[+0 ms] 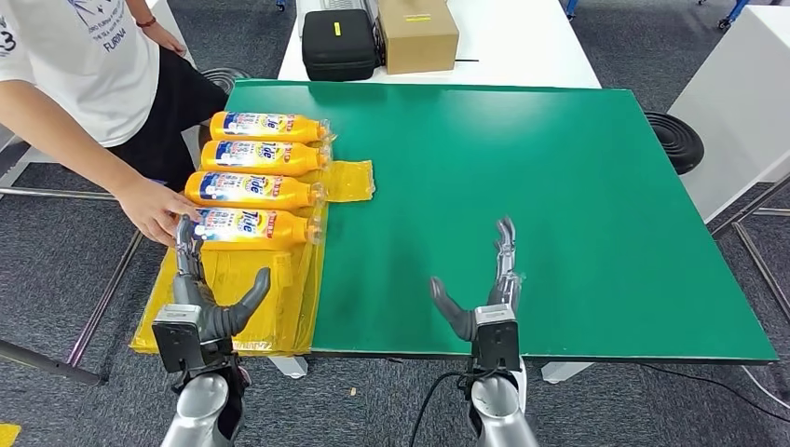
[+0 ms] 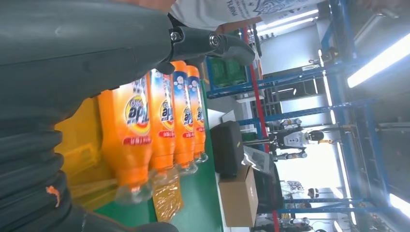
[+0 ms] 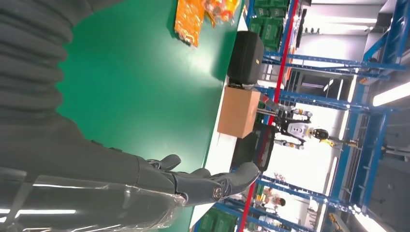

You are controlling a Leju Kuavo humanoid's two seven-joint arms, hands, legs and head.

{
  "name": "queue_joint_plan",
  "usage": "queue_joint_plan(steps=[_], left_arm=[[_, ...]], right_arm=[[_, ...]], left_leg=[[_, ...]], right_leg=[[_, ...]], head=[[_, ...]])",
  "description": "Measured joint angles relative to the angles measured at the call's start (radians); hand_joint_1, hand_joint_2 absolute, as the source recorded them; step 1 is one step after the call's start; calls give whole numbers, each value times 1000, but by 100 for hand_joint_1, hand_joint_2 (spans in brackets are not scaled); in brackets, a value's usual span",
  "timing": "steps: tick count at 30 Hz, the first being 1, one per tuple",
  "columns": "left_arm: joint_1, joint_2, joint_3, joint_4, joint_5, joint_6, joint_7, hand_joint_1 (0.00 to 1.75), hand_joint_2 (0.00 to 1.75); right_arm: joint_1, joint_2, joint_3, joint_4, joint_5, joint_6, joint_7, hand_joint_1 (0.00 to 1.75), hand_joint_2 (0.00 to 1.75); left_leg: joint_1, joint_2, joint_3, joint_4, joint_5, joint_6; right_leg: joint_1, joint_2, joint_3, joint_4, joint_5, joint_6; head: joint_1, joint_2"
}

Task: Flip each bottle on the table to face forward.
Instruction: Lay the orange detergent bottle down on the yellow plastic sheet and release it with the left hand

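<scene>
1. left hand (image 1: 200, 298) near the left table edge, fingers apart and straight, holding nothing; its fingertips reach up to the base end of the nearest bottle (image 1: 253, 226) and whether they touch it i cannot tell. right hand (image 1: 484, 298) over the bare green mat (image 1: 559, 205), fingers spread, holding nothing.
2. four orange bottles lie on their sides in a row at the left of the mat, caps to the right, on yellow plastic sheet (image 1: 242, 307): nearest, then second bottle (image 1: 250, 189), third bottle (image 1: 264, 156), farthest bottle (image 1: 268, 126).
3. all four show a printed label upward. judgement: this fits either a row already turned or one laid out label-up awaiting turning, so the step cannot be settled.
4. a person's hand (image 1: 154, 207) rests at the base of the nearest bottle, just beside the left fingers. any move there calls for that hand to be clear.
5. far: black case (image 1: 338, 42) and cardboard box (image 1: 417, 33) on a white table.
6. hard to see: the bottles' undersides are hidden and the small label print is unreadable.
</scene>
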Motion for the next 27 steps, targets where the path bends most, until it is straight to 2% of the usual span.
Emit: queue_joint_plan(steps=[1, 2, 4, 5, 6, 8, 9, 11, 12, 13, 14, 15, 16, 17, 18, 23, 27], left_arm=[[3, -3, 0, -2, 0, 0, 0, 43, 175], [6, -6, -1, -3, -1, 1, 0, 53, 175], [10, -10, -2, -5, 0, 0, 0, 53, 175], [12, -11, -4, -7, 3, -2, 1, 24, 175], [15, -12, -6, -10, 7, -5, 1, 19, 175], [23, -12, -12, -15, 21, -12, 2, 19, 175], [28, -12, -16, -17, 32, -14, 0, 38, 175], [40, -12, -29, -18, 59, -13, -9, 42, 175], [47, -12, -35, -18, 70, -10, -14, 42, 175], [53, -12, -41, -18, 80, -7, -19, 46, 175], [59, -12, -48, -18, 89, -3, -23, 72, 175], [64, -12, -54, -18, 95, 0, -27, 72, 175], [68, -12, -60, -18, 101, 3, -30, 72, 175], [72, -12, -66, -18, 108, 5, -34, 34, 175], [76, -12, -72, -18, 116, 6, -37, 0, 175], [90, -13, -87, -16, 206, 5, -39, 0, 175], [96, -15, -85, -3, 296, 5, -30, 0, 175]], right_arm=[[2, 0, 3, -1, 0, 0, 0, 75, 175], [4, 0, 5, -1, 0, 0, 0, 75, 175], [7, 0, 9, -3, 0, -2, 0, 76, 175], [10, 0, 11, -4, 0, -5, 0, 87, 175], [14, -1, 14, -4, -1, -9, 0, 87, 175], [27, -1, 19, -7, -7, -21, 0, 83, 175], [37, -2, 22, -10, -12, -31, 0, 83, 175], [61, -5, 30, -19, -21, -56, 0, 89, 175], [75, -8, 35, -25, -23, -68, 0, 62, 175], [88, -10, 39, -31, -25, -78, 0, 62, 175], [99, -13, 43, -36, -28, -85, 0, 59, 175], [110, -15, 46, -41, -31, -90, 0, 59, 175], [120, -17, 48, -45, -34, -93, 0, 48, 175], [128, -19, 48, -50, -37, -96, 0, 4, 175], [137, -22, 48, -54, -39, -99, 0, 0, 175], [180, -33, 47, -79, -60, -119, 11, 0, 175], [211, -43, 47, -97, -85, -128, 30, 0, 0]], left_leg=[[0, 0, 0, 0, 0, 0], [0, 0, 0, 0, 0, 0], [0, 0, 0, 0, 0, 0], [0, 0, 0, 0, 0, 0], [0, 0, 0, 0, 0, 0], [0, 0, 0, 0, 0, 0], [0, 0, 0, 0, 0, 0], [0, 0, 0, 0, 0, 0], [0, 0, 0, 0, -1, 0], [0, 0, 0, 0, -1, 0], [0, 0, 0, 0, -2, 0], [0, 0, 0, 0, -2, 0], [0, 0, 0, 0, -2, 0], [0, 0, 0, 0, -2, 0], [0, 0, 0, 0, -2, 0], [0, 0, 0, 0, -3, -1], [0, 0, 0, 0, -3, -1]], right_leg=[[0, 0, 0, 0, 0, 0], [0, 0, 0, 0, 0, 0], [0, 0, 0, 0, 0, 0], [0, 0, 0, 0, 0, 0], [0, 0, 0, 0, 0, 0], [0, 0, 0, 0, 0, 0], [0, 0, 0, 0, 0, 0], [0, 0, 0, 0, -1, 0], [0, 0, 0, 0, -1, 0], [0, 0, 0, 0, -1, 0], [0, 0, 0, 0, -1, 0], [0, 0, 0, 0, -2, 0], [0, 0, 0, 0, -2, 1], [0, 0, 0, 0, -2, 1], [0, 0, 0, 0, -3, 1], [0, 0, 0, 0, -3, 1], [0, 0, 0, 0, -3, 1]], head=[[0, 0], [0, 0], [0, 0], [0, 0], [0, 0], [0, 0], [0, 0], [0, 0], [0, 0], [0, 0], [0, 0], [0, 0], [0, 0], [0, 0], [0, 0], [0, 0], [0, 0]])
